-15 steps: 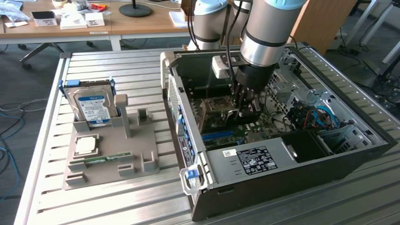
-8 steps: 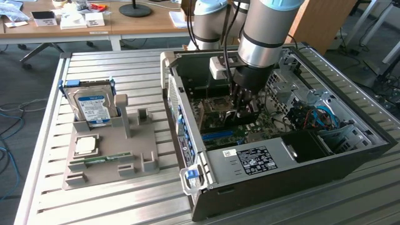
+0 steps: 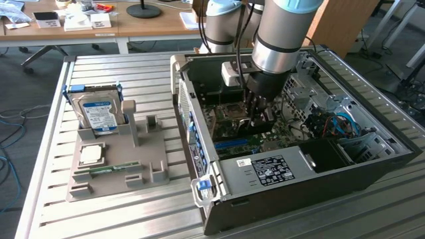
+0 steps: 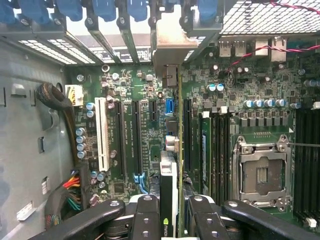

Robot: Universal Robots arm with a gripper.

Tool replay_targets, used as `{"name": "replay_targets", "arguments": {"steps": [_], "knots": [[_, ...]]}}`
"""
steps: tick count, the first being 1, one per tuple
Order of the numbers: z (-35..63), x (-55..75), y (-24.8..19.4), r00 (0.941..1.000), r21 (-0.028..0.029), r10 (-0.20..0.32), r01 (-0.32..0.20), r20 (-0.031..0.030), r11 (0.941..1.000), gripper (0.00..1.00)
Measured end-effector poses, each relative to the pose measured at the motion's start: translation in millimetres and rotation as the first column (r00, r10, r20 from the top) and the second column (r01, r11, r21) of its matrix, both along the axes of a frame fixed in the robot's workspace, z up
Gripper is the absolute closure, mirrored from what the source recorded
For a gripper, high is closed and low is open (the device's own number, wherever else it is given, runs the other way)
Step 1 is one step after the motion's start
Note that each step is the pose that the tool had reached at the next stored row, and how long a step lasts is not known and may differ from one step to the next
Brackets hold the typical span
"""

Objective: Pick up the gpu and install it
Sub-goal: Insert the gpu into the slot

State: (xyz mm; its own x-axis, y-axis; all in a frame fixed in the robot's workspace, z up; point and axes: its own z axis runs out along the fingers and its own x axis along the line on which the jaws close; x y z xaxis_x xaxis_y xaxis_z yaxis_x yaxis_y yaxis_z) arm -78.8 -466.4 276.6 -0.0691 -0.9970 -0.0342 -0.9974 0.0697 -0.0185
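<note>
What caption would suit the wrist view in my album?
The gripper holds the gpu edge-on, the motherboard beyond it, inside the computer case.

Open computer case (image 3: 299,199) on slatted table (image 3: 133,219), blue-labelled hard drive (image 3: 99,114) upright in grey holder (image 3: 119,185), memory stick (image 3: 114,169)
</note>
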Motion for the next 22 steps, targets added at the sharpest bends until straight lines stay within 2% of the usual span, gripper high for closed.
{"name": "replay_targets", "arguments": {"steps": [13,22], "knots": [[-10.7,-5.2,0.0,1.0000,0.0001,0.000,0.000,0.0000,1.0000,0.73],[-12.0,-7.4,0.0,1.0000,0.0001,0.000,0.000,0.0000,1.0000,0.73]]}}
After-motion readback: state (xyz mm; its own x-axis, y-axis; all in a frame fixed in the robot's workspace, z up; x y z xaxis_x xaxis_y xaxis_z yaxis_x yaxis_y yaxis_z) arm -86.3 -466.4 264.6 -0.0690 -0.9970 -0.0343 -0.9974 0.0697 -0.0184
